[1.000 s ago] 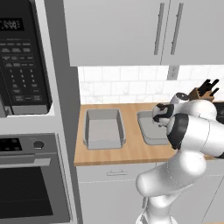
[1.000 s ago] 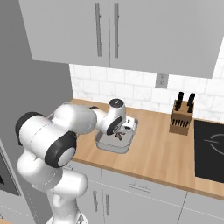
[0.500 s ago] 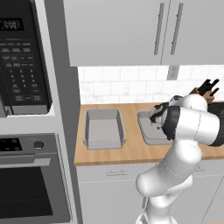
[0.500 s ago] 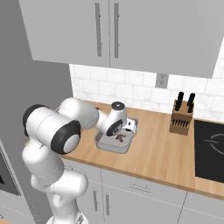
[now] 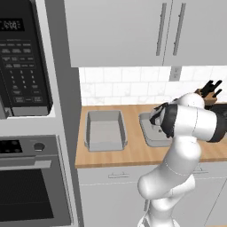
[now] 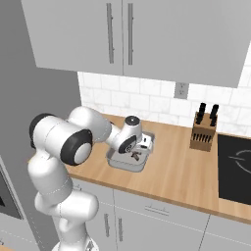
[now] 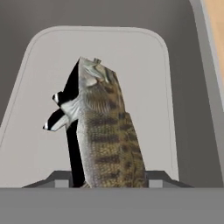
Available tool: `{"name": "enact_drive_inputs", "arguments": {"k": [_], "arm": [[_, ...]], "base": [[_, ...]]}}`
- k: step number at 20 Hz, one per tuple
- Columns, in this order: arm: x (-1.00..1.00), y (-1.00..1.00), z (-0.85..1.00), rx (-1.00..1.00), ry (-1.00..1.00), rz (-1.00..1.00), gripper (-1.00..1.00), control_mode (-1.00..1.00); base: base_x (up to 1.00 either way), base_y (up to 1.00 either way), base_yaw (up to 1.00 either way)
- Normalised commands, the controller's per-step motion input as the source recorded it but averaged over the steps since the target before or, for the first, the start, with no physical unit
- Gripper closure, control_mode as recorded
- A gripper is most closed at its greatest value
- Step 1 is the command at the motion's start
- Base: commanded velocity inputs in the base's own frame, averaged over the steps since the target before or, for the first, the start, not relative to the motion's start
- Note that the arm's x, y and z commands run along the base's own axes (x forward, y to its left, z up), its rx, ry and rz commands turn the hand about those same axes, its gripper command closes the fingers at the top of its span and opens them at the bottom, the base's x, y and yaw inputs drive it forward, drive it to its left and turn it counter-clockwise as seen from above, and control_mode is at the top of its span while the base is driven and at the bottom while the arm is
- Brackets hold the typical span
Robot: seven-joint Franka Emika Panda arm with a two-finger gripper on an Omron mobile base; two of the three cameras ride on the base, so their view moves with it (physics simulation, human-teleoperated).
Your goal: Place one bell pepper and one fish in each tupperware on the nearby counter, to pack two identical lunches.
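A mottled olive-brown fish lies in the right tupperware, head pointing away from the hand. My gripper straddles its tail end. The right fingertip is against the fish and the fish's black side is against the left one. From the base views the gripper reaches low into this tupperware on the wooden counter. A second tupperware stands to the left, with nothing in it. The bell pepper is out of view.
A knife block stands at the back right of the counter, with a black cooktop beyond it. A black microwave and an oven fill the tall unit on the left. Wall cupboards hang overhead.
The arm's elbow has swung round and higher while the hand stayed over the right tupperware. The tubs have not moved.
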Motion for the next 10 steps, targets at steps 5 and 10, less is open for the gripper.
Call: {"name": "enact_drive_inputs", "arguments": {"k": [5, 10], "arm": [[0.13, 0.0, -0.07, 0.0, 0.0, 0.0, -1.0, -1.0], [-0.4, 0.0, 0.36, 0.0, -0.02, 0.0, -1.0, -1.0]], "base": [[0.0, 0.0, 0.0], [0.0, 0.0, 0.0]]}}
